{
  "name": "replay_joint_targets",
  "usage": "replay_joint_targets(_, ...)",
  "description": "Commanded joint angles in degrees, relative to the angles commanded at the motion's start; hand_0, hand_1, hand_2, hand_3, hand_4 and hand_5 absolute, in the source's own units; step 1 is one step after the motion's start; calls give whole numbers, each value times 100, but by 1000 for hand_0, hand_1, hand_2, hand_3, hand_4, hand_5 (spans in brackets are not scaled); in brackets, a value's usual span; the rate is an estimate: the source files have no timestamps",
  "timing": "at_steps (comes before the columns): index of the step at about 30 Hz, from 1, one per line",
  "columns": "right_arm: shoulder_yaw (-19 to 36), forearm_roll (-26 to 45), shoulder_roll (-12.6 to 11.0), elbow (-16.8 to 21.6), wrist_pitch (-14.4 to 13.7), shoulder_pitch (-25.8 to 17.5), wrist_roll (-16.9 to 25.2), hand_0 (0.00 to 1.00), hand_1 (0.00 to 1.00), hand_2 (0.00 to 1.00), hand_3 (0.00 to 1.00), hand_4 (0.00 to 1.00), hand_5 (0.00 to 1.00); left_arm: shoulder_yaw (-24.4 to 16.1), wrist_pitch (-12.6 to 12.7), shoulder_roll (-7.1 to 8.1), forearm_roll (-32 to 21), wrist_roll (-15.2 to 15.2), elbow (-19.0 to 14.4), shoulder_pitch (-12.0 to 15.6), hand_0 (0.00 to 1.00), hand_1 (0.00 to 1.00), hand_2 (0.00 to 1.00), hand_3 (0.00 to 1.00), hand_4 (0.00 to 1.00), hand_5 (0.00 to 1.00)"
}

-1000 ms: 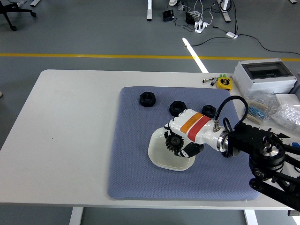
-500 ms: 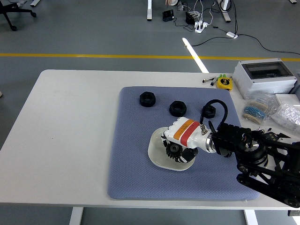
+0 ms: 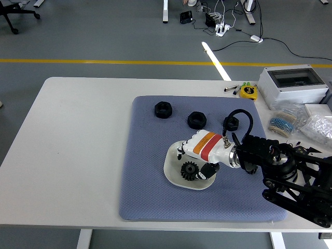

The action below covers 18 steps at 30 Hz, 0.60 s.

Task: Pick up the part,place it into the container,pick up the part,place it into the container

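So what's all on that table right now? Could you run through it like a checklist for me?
Surface: white table with a blue-grey mat on it.
Job's things: black gear lying in the white dish; three black nuts on the mat behind it.
Clutter: tape measure, grey box, plastic bags of small parts at the right edge.
Hands: right hand over the dish, fingers loose, gear no longer gripped as it was a moment ago; left hand, nothing seen.
Cables: black cable looping off the right wrist.
Surroundings: grey floor with a yellow line, a power strip and cords.
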Motion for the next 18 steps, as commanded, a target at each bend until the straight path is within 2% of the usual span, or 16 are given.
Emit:
replay_joint_targets(4, 136, 37, -44, 62, -16, -36, -13, 240, 470, 748, 768, 956, 182, -14, -5, -2, 19, 6, 0, 12, 662, 526, 543, 561, 632, 600)
replay_joint_targets(10, 798, 60, -239, 127, -31, -158, -109, 239, 468, 747, 789, 977, 195, 23, 6, -2, -39, -8, -1, 3, 662, 526, 543, 560, 632, 600)
replay_joint_targets(11, 914, 86, -287, 132, -50, -175, -120, 238, 463, 724, 750, 972, 210, 25, 8, -1, -41, -11, 0, 2, 662, 525, 544, 560, 631, 598)
replay_joint_targets(16, 1298, 203, -573, 42, 16, -284, -137, 238, 463, 724, 750, 972, 210, 26, 7, 8, -30, -12, 3, -9, 662, 525, 544, 560, 631, 598)
replay_joint_targets(17, 1333, 208, -622, 19, 61, -314, -143, 240, 463, 711, 668, 964, 219, 23, 7, 8, -25, -10, 4, -10, 662, 525, 542, 561, 631, 597)
replay_joint_targets(18, 1367, 212, -675, -2, 114, -352, -152, 240, 463, 711, 668, 964, 219, 20, 8, 7, -21, -9, 5, -11, 662, 525, 542, 561, 631, 597)
